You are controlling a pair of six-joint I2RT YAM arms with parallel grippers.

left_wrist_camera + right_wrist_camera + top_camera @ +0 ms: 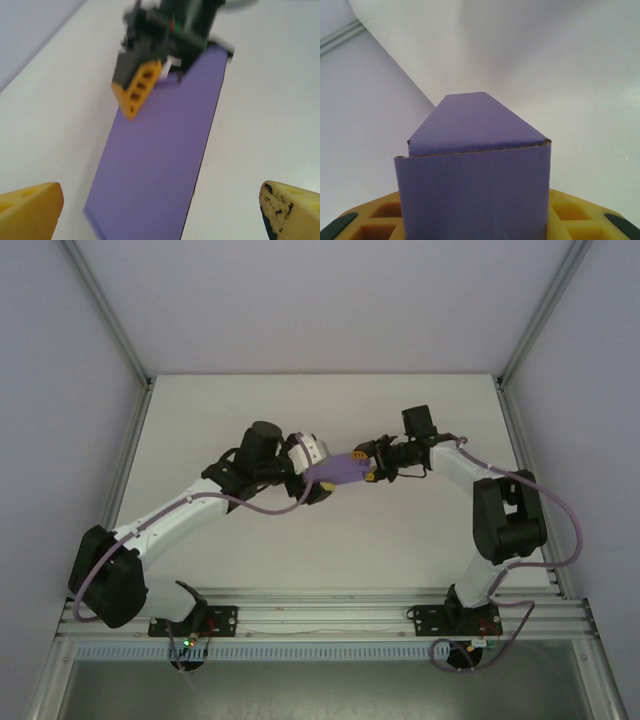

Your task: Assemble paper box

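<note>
Pinching the right-hand end of the paper box (pixel 342 470), the right gripper (pixel 371 469) holds it over the middle of the desk (pixel 250 560). The left gripper (pixel 316 480) has its jaws spread wide, with a yellow fingertip (pixel 31 210) on either side of the box's other end, neither touching it.

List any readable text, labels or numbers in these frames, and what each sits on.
None readable.
The paper box is plain purple card with no print.
The left gripper has yellow fingers with dark scuffs only, no lettering.
Any marks on the arms in the top view are too small to tell.
</note>
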